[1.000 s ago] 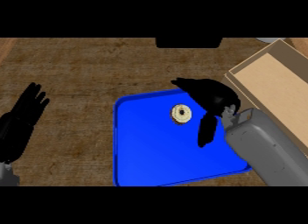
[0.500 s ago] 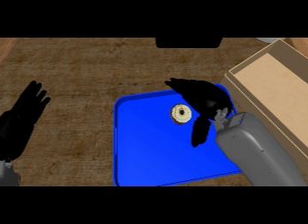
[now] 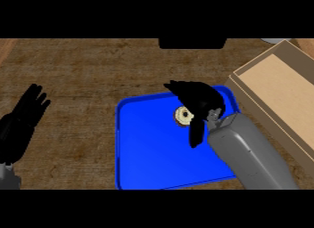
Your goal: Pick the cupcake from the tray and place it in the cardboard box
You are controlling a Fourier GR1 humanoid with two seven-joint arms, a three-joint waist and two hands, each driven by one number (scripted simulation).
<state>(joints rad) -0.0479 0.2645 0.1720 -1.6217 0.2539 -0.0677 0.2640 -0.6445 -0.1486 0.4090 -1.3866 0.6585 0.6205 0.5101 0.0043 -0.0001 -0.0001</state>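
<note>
Cupcake (image 3: pixel 183 116) lying on the blue tray (image 3: pixel 143 156), in its far right part, seen top-on. Right hand (image 3: pixel 200 100) set just beside it on the right, spread wide: fingers (image 3: pixel 177 86) reach past its far side, thumb (image 3: pixel 196 133) past its near side, neither closed on it. Cardboard box (image 3: pixel 288 95), open, to the tray's right on the wooden counter (image 3: pixel 80 71). Left hand (image 3: pixel 18 127) rests open at the view's left edge, fingers up.

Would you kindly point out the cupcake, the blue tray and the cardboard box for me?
cupcake (image 3: pixel 183 116), head view, on its pale top.
blue tray (image 3: pixel 153 156), head view, on its bare floor.
cardboard box (image 3: pixel 291 98), head view, on its inner floor.
</note>
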